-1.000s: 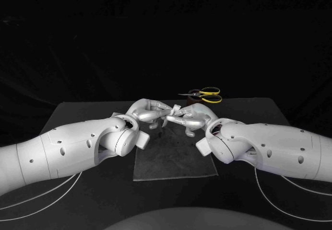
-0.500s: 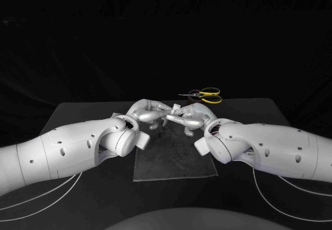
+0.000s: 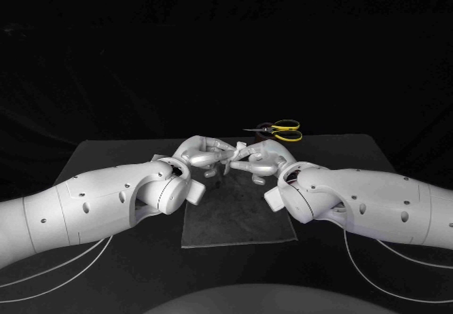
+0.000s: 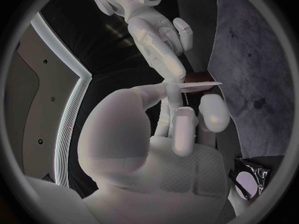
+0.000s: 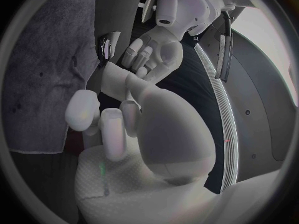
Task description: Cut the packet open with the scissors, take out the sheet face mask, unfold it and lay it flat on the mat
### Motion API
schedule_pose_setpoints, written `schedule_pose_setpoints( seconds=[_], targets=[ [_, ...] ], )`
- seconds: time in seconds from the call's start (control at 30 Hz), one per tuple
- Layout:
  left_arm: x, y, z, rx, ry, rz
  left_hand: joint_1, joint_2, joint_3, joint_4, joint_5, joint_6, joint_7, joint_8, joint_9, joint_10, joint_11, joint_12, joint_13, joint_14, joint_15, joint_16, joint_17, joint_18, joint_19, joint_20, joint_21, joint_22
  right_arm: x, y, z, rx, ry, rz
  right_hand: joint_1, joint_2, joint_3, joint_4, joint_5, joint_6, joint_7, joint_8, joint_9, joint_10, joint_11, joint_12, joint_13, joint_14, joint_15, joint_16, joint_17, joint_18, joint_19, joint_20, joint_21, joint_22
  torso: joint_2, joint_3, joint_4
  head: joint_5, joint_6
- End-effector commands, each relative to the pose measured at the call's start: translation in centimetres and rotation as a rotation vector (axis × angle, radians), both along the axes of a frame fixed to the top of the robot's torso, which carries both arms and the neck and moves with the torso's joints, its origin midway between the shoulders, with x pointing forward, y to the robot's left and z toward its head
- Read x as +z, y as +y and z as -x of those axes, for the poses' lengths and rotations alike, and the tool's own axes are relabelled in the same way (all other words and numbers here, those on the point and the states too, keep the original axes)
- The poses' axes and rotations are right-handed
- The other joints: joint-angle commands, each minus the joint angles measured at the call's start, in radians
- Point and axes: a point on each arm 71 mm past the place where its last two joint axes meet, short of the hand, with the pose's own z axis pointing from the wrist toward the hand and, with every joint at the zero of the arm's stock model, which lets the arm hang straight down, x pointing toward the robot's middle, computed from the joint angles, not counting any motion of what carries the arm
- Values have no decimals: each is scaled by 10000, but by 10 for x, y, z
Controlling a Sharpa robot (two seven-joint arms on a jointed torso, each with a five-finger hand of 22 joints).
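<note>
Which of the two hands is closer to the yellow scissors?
The right hand: the scissors lie on the table just beyond it. The left hand, whose fingertips meet the right hand's, is farther from them.

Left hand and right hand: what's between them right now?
A thin pale sheet, seen edge-on, pinched by the left hand right at the fingertips of the right hand; the left wrist view shows it. Mask or packet, I cannot tell.

Scissors: yellow handles. Mat: dark grey, mottled. Surface: black. Held sheet: pale. Left hand, right hand: silver.
</note>
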Motion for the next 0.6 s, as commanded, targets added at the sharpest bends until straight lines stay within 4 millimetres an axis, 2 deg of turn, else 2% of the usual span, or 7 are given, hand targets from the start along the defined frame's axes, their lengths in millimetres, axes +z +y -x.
schedule_pose_setpoints(
  seconds=[0.03, 0.43, 0.6],
  targets=[
    [0, -2, 1, -76, 32, 55, -58, 57, 31, -3, 41, 58, -19, 348, 2067, 23, -4, 47, 13, 256, -50, 33, 275, -129, 52, 5, 23, -4, 3, -1, -2, -164, -353, 56, -203, 99, 280, -84, 31, -89, -18, 147, 98, 416, -313, 89, 265, 859, -164, 58, 1278, 125, 70, -37, 78, 489, 1, 0, -1, -6, -3],
    [0, -1, 1, -17, 67, 47, -81, 55, 38, -1, 40, 57, -19, 348, 2077, 28, -1, 46, 13, 257, -51, 32, 278, -125, 42, 4, 16, -18, 4, -6, -2, -291, -455, 47, -782, -25, 1060, -343, 30, -221, -51, 494, 348, 480, -342, 185, 374, 865, -189, 67, 1296, 124, 86, -58, 71, 554, 0, 3, 1, 0, 11],
    [0, 0, 1, 22, 114, 57, -81, 55, 38, -1, 40, 57, -19, 348, 2077, 28, -1, 46, 13, 257, -51, 32, 278, -125, 42, 4, 16, -18, 4, -8, -2, -285, -466, -41, -915, -57, 1203, -443, 27, -603, 50, 409, 364, 348, -266, -92, 202, 838, -141, -7, 1207, 150, 0, -37, -115, 496, 3, -1, 1, 2, 25]
  ],
)
